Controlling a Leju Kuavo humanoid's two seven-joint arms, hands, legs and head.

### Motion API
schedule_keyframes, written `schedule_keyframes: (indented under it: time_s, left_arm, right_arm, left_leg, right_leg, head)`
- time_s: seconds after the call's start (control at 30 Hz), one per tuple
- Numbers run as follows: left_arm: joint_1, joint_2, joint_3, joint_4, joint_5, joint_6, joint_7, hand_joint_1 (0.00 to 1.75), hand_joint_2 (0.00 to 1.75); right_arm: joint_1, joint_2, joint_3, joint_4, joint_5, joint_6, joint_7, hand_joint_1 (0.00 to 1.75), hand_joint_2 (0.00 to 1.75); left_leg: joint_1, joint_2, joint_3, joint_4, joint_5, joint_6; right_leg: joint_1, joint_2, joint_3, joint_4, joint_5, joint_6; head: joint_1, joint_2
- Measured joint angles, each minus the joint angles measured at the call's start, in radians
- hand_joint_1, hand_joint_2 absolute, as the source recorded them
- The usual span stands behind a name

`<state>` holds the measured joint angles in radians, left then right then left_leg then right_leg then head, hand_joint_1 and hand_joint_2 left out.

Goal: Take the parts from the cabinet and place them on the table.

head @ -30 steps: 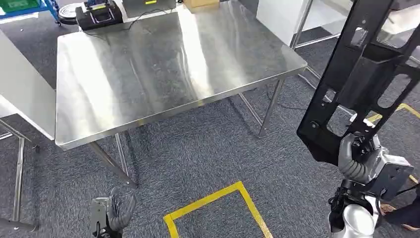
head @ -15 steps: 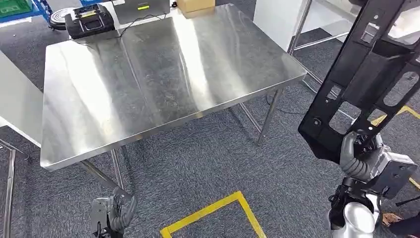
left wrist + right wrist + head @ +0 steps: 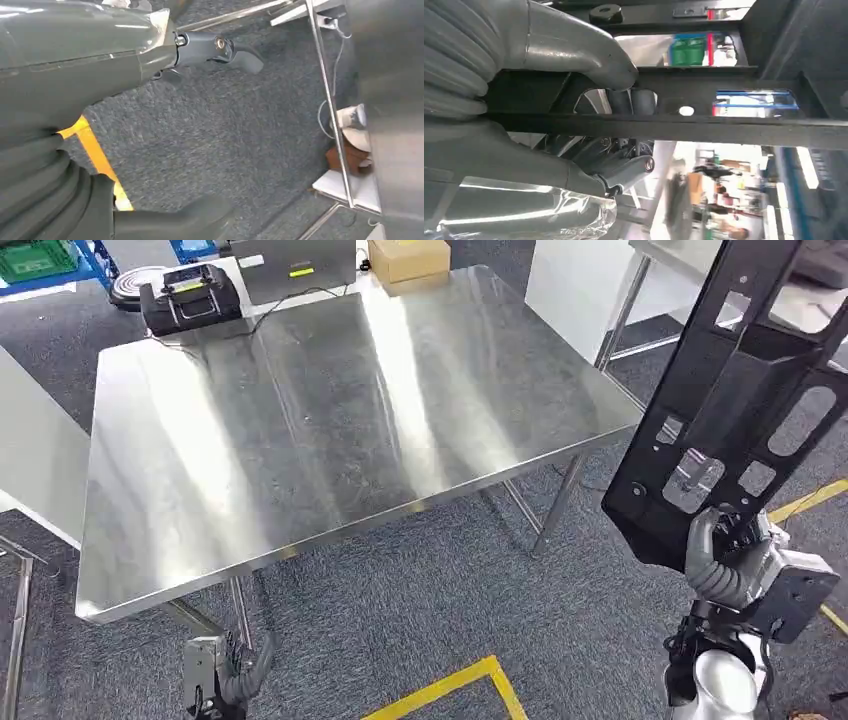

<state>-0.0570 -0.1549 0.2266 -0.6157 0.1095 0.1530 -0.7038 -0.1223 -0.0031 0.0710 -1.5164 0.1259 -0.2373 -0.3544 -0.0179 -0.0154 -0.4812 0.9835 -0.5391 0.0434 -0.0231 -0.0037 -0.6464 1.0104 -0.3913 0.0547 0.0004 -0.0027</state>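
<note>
A large black frame part with cut-out windows stands upright at the right of the head view. My right hand grips its lower end, beyond the right edge of the steel table and over the carpet. In the right wrist view the thumb wraps over a black bar of the part, with darker fingers behind it. My left hand hangs low by the table's near left corner, holding nothing. In the left wrist view its fingers stand apart over grey carpet.
At the table's far edge stand a black case, a grey box and a cardboard box. A white-topped table is at the left, a white unit at the far right. Yellow tape marks the carpet.
The whole picture has shifted: the camera has moved closer to the table and the yellow tape has slid down the picture. My right hand still holds the black part.
</note>
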Motion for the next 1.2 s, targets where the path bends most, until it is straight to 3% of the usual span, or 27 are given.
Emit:
schedule_keyframes:
  time_s: [0.07, 0.13, 0.2, 0.23, 0.27, 0.3, 0.37, 0.4, 0.43, 0.47, 0.5, 0.53, 0.57, 0.6, 0.63, 0.67, 0.7, 0.73, 0.8, 0.83, 0.87, 0.93, 0.97, 1.0, 1.03, 1.13, 1.2]
  left_arm:
    - [-0.004, 0.001, 0.0, 0.0, 0.003, 0.002, 0.0, 0.0, 1.75]
    - [-0.008, 0.004, 0.0, 0.0, 0.006, 0.004, 0.0, 0.0, 1.75]
    - [-0.009, 0.004, 0.001, 0.0, 0.007, 0.005, 0.0, 0.0, 1.75]
    - [-0.006, 0.004, 0.0, 0.0, 0.007, 0.006, 0.0, 0.0, 1.75]
    - [-0.001, 0.004, 0.001, 0.0, 0.009, 0.008, 0.0, 0.0, 1.75]
    - [0.004, 0.004, 0.002, 0.0, 0.009, 0.009, 0.0, 0.0, 1.75]
    - [0.013, 0.005, 0.005, -0.001, 0.009, 0.012, 0.0, 0.0, 1.75]
    - [0.015, 0.005, 0.006, -0.002, 0.009, 0.013, 0.0, 0.0, 1.75]
    - [0.017, 0.009, 0.007, -0.004, 0.01, 0.013, 0.0, 0.0, 1.75]
    - [0.021, 0.014, 0.011, -0.006, 0.01, 0.013, 0.0, 0.0, 1.75]
    - [0.024, 0.016, 0.012, -0.01, 0.009, 0.012, 0.0, 0.0, 1.75]
    - [0.025, 0.014, 0.013, -0.015, 0.01, 0.011, 0.0, 0.0, 1.75]
    - [0.026, 0.016, 0.017, -0.018, 0.01, 0.01, 0.0, 0.0, 1.75]
    - [0.026, 0.015, 0.021, -0.02, 0.008, 0.003, 0.0, 0.0, 1.75]
    - [0.026, 0.014, 0.022, -0.022, 0.008, -0.001, 0.0, 0.0, 1.75]
    - [0.025, 0.014, 0.023, -0.024, 0.007, -0.003, 0.0, 0.0, 1.75]
    - [0.026, 0.013, 0.024, -0.025, 0.006, -0.006, 0.0, 0.0, 1.75]
    - [0.03, 0.009, 0.024, -0.025, 0.005, -0.007, 0.0, 0.0, 1.75]
    - [0.039, 0.005, 0.024, -0.026, 0.005, -0.008, 0.0, 0.0, 1.75]
    - [0.042, 0.003, 0.024, -0.026, 0.005, -0.009, 0.0, 0.0, 1.75]
    - [0.043, 0.002, 0.025, -0.026, 0.005, -0.01, 0.0, 0.0, 1.75]
    - [0.043, 0.002, 0.027, -0.026, 0.005, -0.011, 0.0, 0.0, 1.75]
    - [0.043, 0.005, 0.031, -0.026, 0.005, -0.012, 0.001, 0.0, 1.75]
    - [0.043, 0.003, 0.031, -0.027, 0.005, -0.015, 0.0, 0.0, 1.75]
    - [0.043, 0.004, 0.031, -0.027, 0.005, -0.016, 0.001, 0.0, 1.75]
    - [0.041, 0.005, 0.035, -0.028, 0.006, -0.018, 0.0, 0.0, 1.75]
    - [0.037, 0.005, 0.036, -0.028, 0.006, -0.018, 0.0, 0.0, 1.75]
  right_arm:
    - [-0.002, 0.001, -0.001, 0.001, 0.0, 0.0, 0.001, 1.75, 1.75]
    - [-0.006, 0.002, -0.002, 0.001, -0.002, -0.001, 0.001, 1.75, 1.75]
    - [-0.018, 0.002, -0.001, 0.004, -0.002, -0.001, 0.001, 1.75, 1.75]
    - [-0.022, 0.003, 0.0, 0.007, -0.002, -0.001, 0.001, 1.75, 1.75]
    - [-0.022, 0.003, 0.0, 0.011, -0.002, -0.001, 0.001, 1.75, 1.75]
    - [-0.023, 0.003, 0.0, 0.015, -0.002, -0.001, 0.001, 1.75, 1.75]
    - [-0.031, 0.003, 0.002, 0.025, 0.0, 0.0, 0.002, 1.75, 1.75]
    - [-0.039, 0.003, 0.003, 0.031, 0.004, 0.0, 0.004, 1.75, 1.75]
    - [-0.047, 0.003, 0.004, 0.035, 0.01, 0.0, 0.008, 1.75, 1.75]
    - [-0.057, 0.003, 0.005, 0.043, 0.013, 0.0, 0.01, 1.75, 1.75]
    - [-0.064, 0.002, 0.005, 0.047, 0.017, -0.002, 0.018, 1.75, 1.75]
    - [-0.065, 0.0, 0.004, 0.048, 0.022, -0.003, 0.024, 1.75, 1.75]
    - [-0.065, 0.0, 0.004, 0.049, 0.027, -0.006, 0.026, 1.75, 1.75]
    - [-0.066, -0.003, 0.002, 0.049, 0.034, -0.01, 0.03, 1.75, 1.75]
    - [-0.063, -0.006, 0.0, 0.049, 0.044, -0.012, 0.035, 1.75, 1.75]
    - [-0.063, -0.012, -0.003, 0.049, 0.053, -0.014, 0.04, 1.75, 1.75]
    - [-0.062, -0.018, -0.005, 0.049, 0.064, -0.014, 0.045, 1.75, 1.75]
    - [-0.056, -0.026, -0.007, 0.05, 0.077, -0.013, 0.053, 1.75, 1.75]
    - [-0.046, -0.034, -0.015, 0.052, 0.095, -0.007, 0.063, 1.75, 1.75]
    - [-0.042, -0.037, -0.02, 0.055, 0.102, -0.003, 0.069, 1.75, 1.75]
    - [-0.04, -0.04, -0.022, 0.057, 0.102, -0.003, 0.071, 1.75, 1.75]
    - [-0.038, -0.045, -0.027, 0.059, 0.107, -0.003, 0.072, 1.75, 1.75]
    - [-0.041, -0.046, -0.028, 0.069, 0.113, -0.003, 0.072, 1.75, 1.75]
    - [-0.047, -0.048, -0.029, 0.071, 0.119, -0.002, 0.075, 1.75, 1.75]
    - [-0.042, -0.048, -0.031, 0.074, 0.122, -0.002, 0.077, 1.75, 1.75]
    - [-0.053, -0.048, -0.042, 0.089, 0.132, -0.002, 0.078, 1.75, 1.75]
    - [-0.063, -0.047, -0.047, 0.095, 0.132, -0.002, 0.078, 1.75, 1.75]
  left_leg:
    - [0.003, 0.001, 0.015, 0.009, 0.002, -0.004]
    - [0.008, 0.005, -0.018, 0.074, 0.008, -0.011]
    - [0.014, 0.008, -0.115, 0.217, -0.024, -0.027]
    - [0.017, 0.008, -0.165, 0.274, -0.062, -0.032]
    - [0.019, 0.008, -0.206, 0.31, -0.092, -0.036]
    - [0.02, 0.009, -0.226, 0.308, -0.091, -0.036]
    - [0.017, 0.009, -0.217, 0.213, -0.013, -0.021]
    - [0.011, 0.009, -0.195, 0.131, 0.052, -0.003]
    - [-0.002, 0.011, -0.173, 0.05, 0.128, 0.028]
    - [-0.016, 0.0, -0.17, 0.043, 0.128, 0.044]
    - [-0.021, -0.004, -0.159, 0.029, 0.11, 0.053]
    - [-0.024, -0.005, -0.144, 0.017, 0.115, 0.055]
    - [-0.027, -0.005, -0.132, -0.004, 0.119, 0.061]
    - [-0.024, -0.006, -0.092, -0.018, 0.123, 0.064]
    - [-0.019, 0.0, -0.076, -0.028, 0.127, 0.062]
    - [-0.016, 0.0, -0.071, -0.028, 0.127, 0.064]
    - [-0.014, 0.0, -0.067, -0.028, 0.122, 0.065]
    - [-0.012, -0.001, -0.065, -0.028, 0.116, 0.064]
    - [-0.007, -0.004, -0.056, -0.027, 0.101, 0.055]
    - [-0.003, -0.005, -0.047, -0.026, 0.092, 0.048]
    - [0.002, -0.006, -0.039, -0.022, 0.082, 0.041]
    - [0.007, -0.007, -0.034, -0.001, 0.05, 0.019]
    - [0.006, -0.006, -0.026, 0.014, 0.035, 0.011]
    - [0.002, -0.005, -0.042, 0.015, 0.028, 0.005]
    - [0.002, -0.005, -0.044, 0.018, 0.027, 0.003]
    - [0.007, 0.0, -0.048, 0.035, 0.013, -0.012]
    - [0.013, 0.008, -0.109, 0.151, -0.033, -0.024]
  right_leg:
    - [-0.003, 0.003, 0.002, 0.0, -0.006, -0.02]
    - [-0.007, 0.006, 0.026, -0.005, -0.018, -0.042]
    - [-0.004, 0.006, 0.041, -0.006, -0.031, -0.059]
    - [-0.003, 0.006, 0.047, -0.005, -0.04, -0.059]
    - [-0.001, 0.009, 0.056, -0.005, -0.049, -0.059]
    - [0.002, 0.011, 0.066, -0.005, -0.058, -0.058]
    - [0.01, 0.013, 0.093, -0.006, -0.077, -0.058]
    - [0.016, 0.013, 0.107, -0.007, -0.086, -0.058]
    - [0.01, 0.014, 0.111, -0.011, -0.095, -0.06]
    - [0.026, 0.018, 0.126, -0.008, -0.104, -0.051]
    - [0.013, 0.019, 0.132, -0.014, -0.111, -0.044]
    - [0.012, 0.02, 0.145, -0.02, -0.109, -0.04]
    - [0.02, 0.019, 0.152, -0.003, -0.094, -0.023]
    - [0.021, 0.019, 0.156, -0.001, -0.098, -0.023]
    - [0.015, 0.016, 0.143, 0.031, -0.109, -0.021]
    - [0.016, 0.016, 0.115, 0.082, -0.123, -0.024]
    - [0.013, 0.016, 0.072, 0.146, -0.137, -0.017]
    - [0.011, 0.016, 0.019, 0.214, -0.168, -0.021]
    - [0.003, 0.015, -0.042, 0.26, -0.207, -0.006]
    - [-0.004, 0.014, -0.045, 0.226, -0.191, 0.011]
    - [-0.011, 0.012, -0.033, 0.166, -0.152, 0.028]
    - [-0.028, 0.001, 0.006, 0.001, -0.02, 0.083]
    - [-0.019, -0.009, -0.01, 0.012, -0.022, 0.075]
    - [-0.013, -0.004, 0.006, 0.013, -0.028, 0.032]
    - [-0.017, -0.002, -0.003, 0.014, -0.017, 0.012]
    - [-0.02, -0.006, 0.009, 0.014, -0.025, -0.012]
    - [-0.017, -0.012, 0.019, 0.014, -0.034, -0.025]
  head:
    - [-0.006, 0.0]
    - [-0.006, 0.0]
    - [-0.008, 0.0]
    - [-0.008, 0.0]
    - [-0.009, 0.0]
    - [-0.008, 0.0]
    - [-0.008, 0.0]
    - [-0.008, 0.0]
    - [-0.008, 0.0]
    - [0.002, 0.0]
    - [-0.001, 0.0]
    - [-0.003, 0.0]
    - [-0.002, 0.0]
    - [-0.004, 0.0]
    - [-0.004, 0.0]
    - [-0.004, 0.0]
    - [-0.003, 0.0]
    - [-0.003, 0.0]
    - [-0.003, 0.0]
    - [-0.003, 0.0]
    - [-0.003, 0.0]
    - [0.0, 0.0]
    - [0.01, 0.0]
    - [0.01, 0.0]
    - [-0.001, 0.0]
    - [-0.005, 0.0]
    - [-0.009, 0.0]
